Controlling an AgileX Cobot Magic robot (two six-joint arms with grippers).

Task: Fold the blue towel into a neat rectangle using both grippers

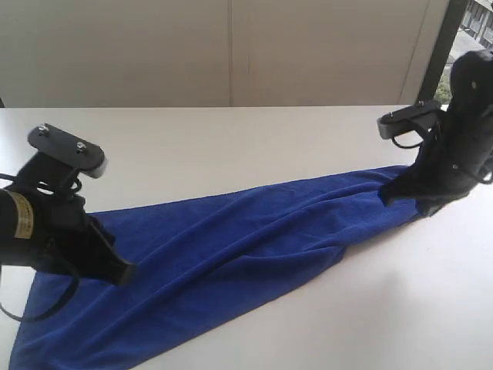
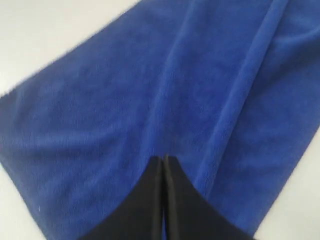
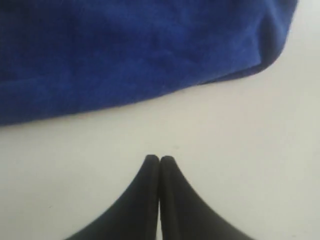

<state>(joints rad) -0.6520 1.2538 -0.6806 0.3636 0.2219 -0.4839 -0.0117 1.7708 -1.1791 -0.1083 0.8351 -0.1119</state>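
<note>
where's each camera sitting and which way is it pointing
Exterior: off the arms, looking down across the table toward a wall; sees the blue towel, left pincer and right pincer.
Left wrist: on the left arm, looking down its shut pincer onto towel.
Right wrist: on the right arm, looking past its shut pincer at bare table, towel edge beyond.
Shared: all three show the towel.

white matte table; pale panelled wall behind it; dark window frame at wall's right end.
</note>
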